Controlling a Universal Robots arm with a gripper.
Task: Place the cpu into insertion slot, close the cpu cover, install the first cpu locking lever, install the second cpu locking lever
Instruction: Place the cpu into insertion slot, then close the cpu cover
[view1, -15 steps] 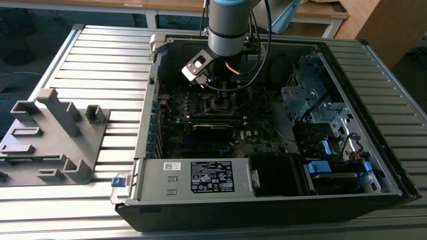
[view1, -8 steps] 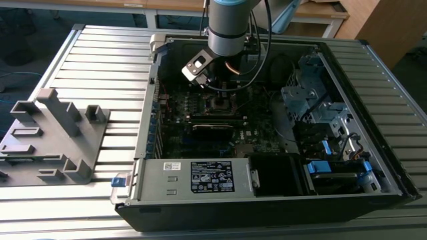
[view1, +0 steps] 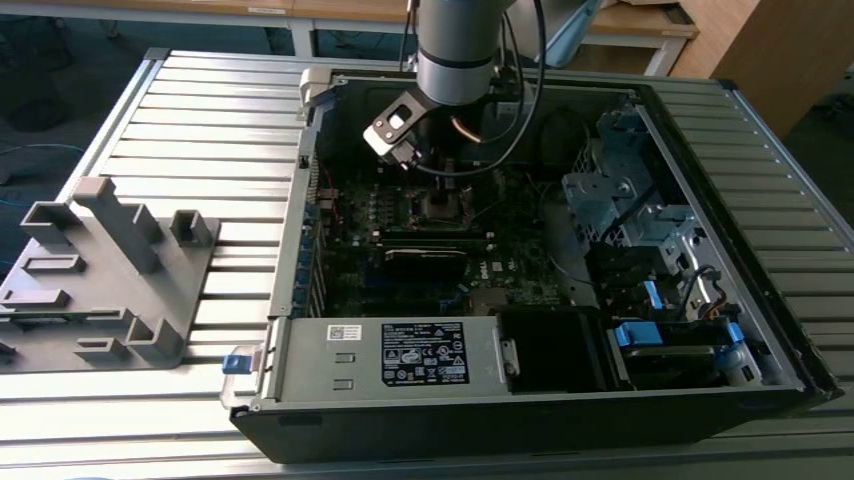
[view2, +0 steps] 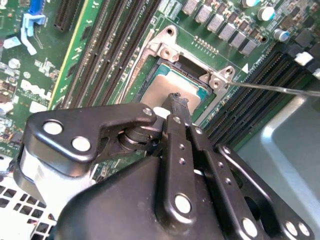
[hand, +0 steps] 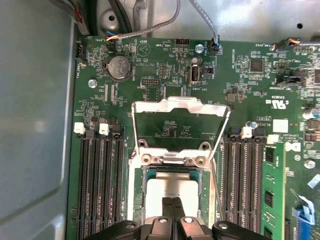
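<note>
The cpu (hand: 157, 195) lies flat in the insertion slot (view1: 438, 207), its dull metal top (view2: 167, 90) facing up. Behind it, the silver cpu cover (hand: 180, 103) stands raised on its hinge, open, with green board visible through its cut-out. My gripper (hand: 173, 200) is shut with nothing between its fingers, and the joined tips (view2: 176, 100) are at the middle of the chip's top. A thin locking lever (view2: 280, 88) sticks out unlatched beside the socket. In the exterior view the gripper (view1: 434, 175) reaches down into the open computer case right above the socket.
Long black memory slots (hand: 100, 185) flank the socket on both sides, and a green module (hand: 272, 195) stands further out. The case wall (hand: 35, 125) is close by. The power supply (view1: 414, 355) and drive cage (view1: 627, 200) crowd the case. A grey fixture (view1: 107, 270) sits on the table.
</note>
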